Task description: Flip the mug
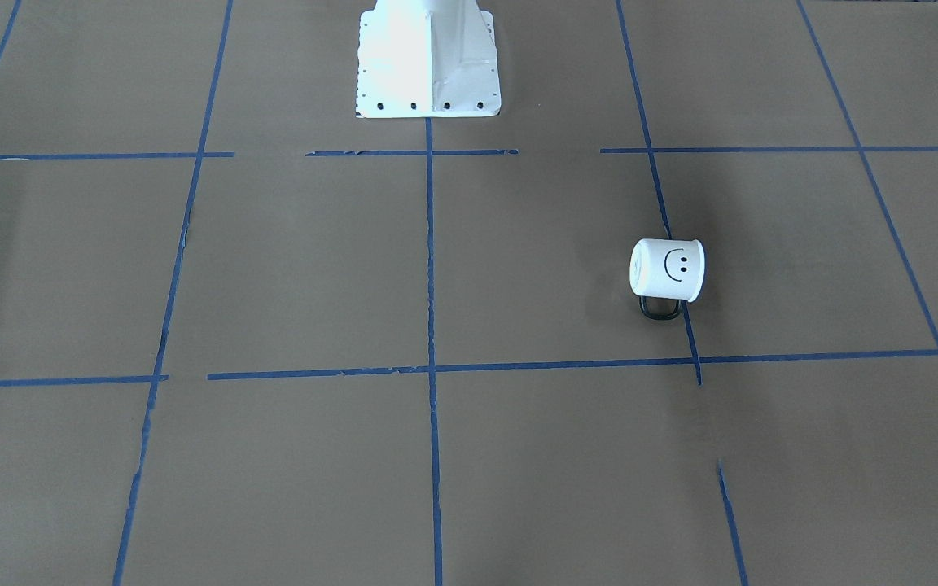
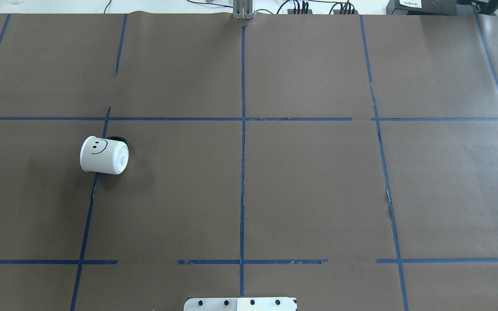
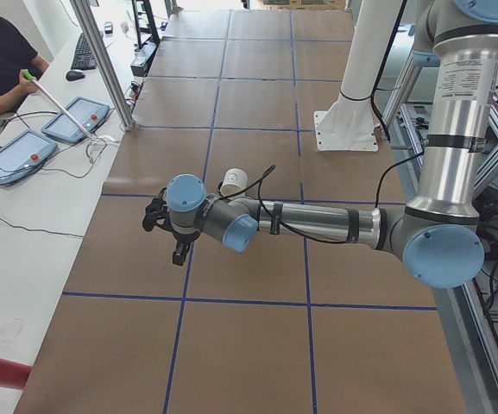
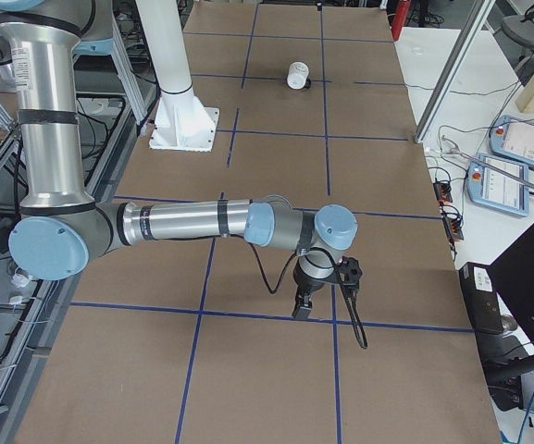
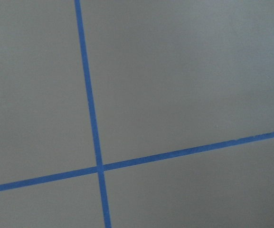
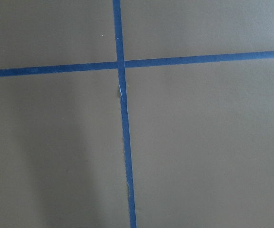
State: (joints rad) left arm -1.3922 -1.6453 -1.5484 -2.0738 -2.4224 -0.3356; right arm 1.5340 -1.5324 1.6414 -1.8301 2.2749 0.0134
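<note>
The mug [image 1: 668, 270] is white with a black smiley face and lies on its side on the brown table, face up. Its black handle [image 1: 660, 309] points away from the robot. Its flat end faces the table's middle. It also shows in the overhead view [image 2: 103, 154], the left side view [image 3: 234, 182] and the right side view [image 4: 298, 75]. My left gripper [image 3: 167, 237] hovers over the table nearer the left end than the mug, apart from it. My right gripper [image 4: 327, 291] hangs far from the mug at the other end. Both are open. Both wrist views show only paper and tape.
The white robot pedestal [image 1: 428, 65] stands at the table's robot-side edge, also in the overhead view [image 2: 240, 303]. Blue tape lines [image 2: 243, 129] grid the brown paper. An operator [image 3: 3, 60] sits beside the table with control pendants [image 3: 76, 119].
</note>
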